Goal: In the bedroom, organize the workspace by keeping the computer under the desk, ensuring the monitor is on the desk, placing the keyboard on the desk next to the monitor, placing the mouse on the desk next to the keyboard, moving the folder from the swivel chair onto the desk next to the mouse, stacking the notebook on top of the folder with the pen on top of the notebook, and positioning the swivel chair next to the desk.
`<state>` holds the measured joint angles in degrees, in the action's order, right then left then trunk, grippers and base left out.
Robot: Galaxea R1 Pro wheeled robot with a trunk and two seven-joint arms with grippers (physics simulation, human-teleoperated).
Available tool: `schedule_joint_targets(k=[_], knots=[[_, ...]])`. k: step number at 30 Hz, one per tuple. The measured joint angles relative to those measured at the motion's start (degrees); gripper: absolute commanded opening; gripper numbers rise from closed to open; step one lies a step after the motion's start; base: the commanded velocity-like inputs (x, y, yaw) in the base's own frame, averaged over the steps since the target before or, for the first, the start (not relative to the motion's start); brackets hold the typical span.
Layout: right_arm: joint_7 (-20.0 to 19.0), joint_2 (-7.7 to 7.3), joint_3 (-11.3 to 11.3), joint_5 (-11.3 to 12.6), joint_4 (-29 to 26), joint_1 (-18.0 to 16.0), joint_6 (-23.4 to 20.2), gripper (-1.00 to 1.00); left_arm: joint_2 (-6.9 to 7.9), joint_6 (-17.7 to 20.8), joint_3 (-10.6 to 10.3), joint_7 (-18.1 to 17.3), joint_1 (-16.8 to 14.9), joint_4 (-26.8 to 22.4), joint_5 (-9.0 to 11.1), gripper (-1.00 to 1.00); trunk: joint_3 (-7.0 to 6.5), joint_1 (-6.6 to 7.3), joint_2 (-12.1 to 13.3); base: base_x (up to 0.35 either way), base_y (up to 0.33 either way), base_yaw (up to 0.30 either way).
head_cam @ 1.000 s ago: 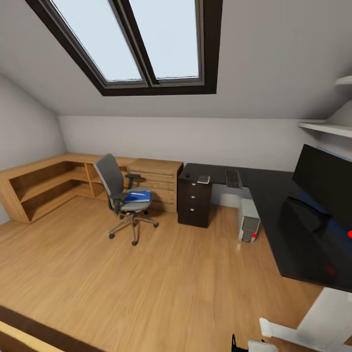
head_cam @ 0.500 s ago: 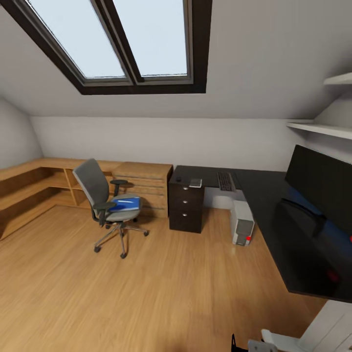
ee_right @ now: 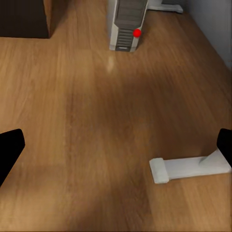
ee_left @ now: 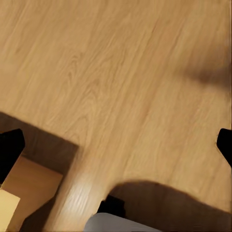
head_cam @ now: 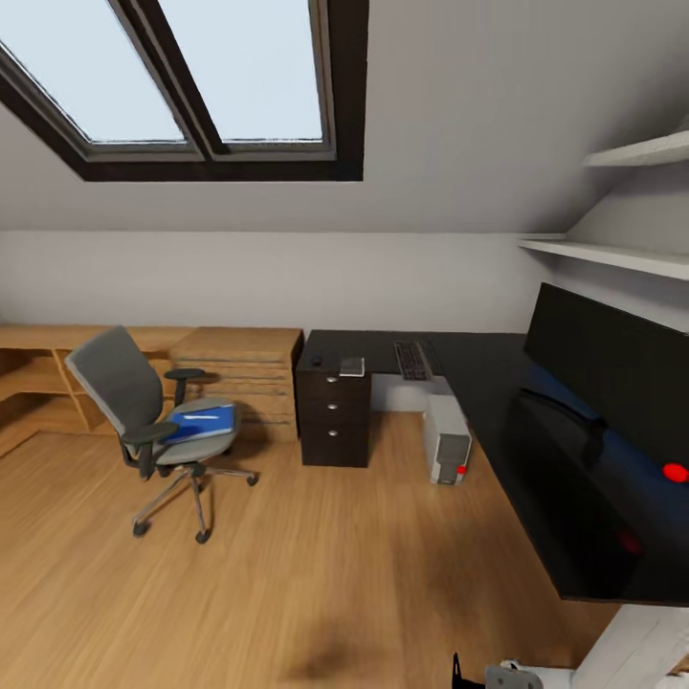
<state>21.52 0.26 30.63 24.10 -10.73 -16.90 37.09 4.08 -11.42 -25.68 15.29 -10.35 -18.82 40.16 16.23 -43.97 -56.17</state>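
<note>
The grey swivel chair stands on the wood floor left of the desk, with the blue folder on its seat. The black L-shaped desk carries the monitor at the right, and the keyboard, notebook and mouse at its far end. The grey computer stands on the floor under the desk. My left gripper and right gripper both hang open over bare floor, nothing between their fingers. I cannot make out the pen.
A black drawer unit sits under the desk's far end, beside light-wood drawers and low shelf units. White wall shelves hang above the monitor. A white desk foot lies on the floor near my right gripper.
The whole head view has shifted left, so the camera has turned right. Chair, desk and everything on them stay where they were.
</note>
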Motion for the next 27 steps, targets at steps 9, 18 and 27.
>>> schedule_joint_targets(k=[9, 18, 27], knots=[[-0.01, 0.16, 0.23, -0.02, 0.07, -0.01, 0.00, 1.00, 0.04, 0.00, 0.06, 0.01, 0.01, -0.02, 0.01, 1.00, 0.00, 0.00, 0.00, 0.335, 0.001, -0.028], [-0.01, 0.15, 0.14, -0.02, 0.08, -0.01, 0.02, 1.00, 0.03, 0.00, 0.06, 0.01, 0.01, -0.01, 0.01, 1.00, 0.00, 0.00, 0.00, 0.335, 0.000, 0.000], [-0.01, 0.08, 0.00, 0.06, 0.15, -0.01, 0.09, 1.00, 0.00, 0.00, 0.06, 0.01, 0.01, 0.05, 0.01, 1.00, 0.00, 0.00, 0.00, 0.335, 0.000, 0.000]])
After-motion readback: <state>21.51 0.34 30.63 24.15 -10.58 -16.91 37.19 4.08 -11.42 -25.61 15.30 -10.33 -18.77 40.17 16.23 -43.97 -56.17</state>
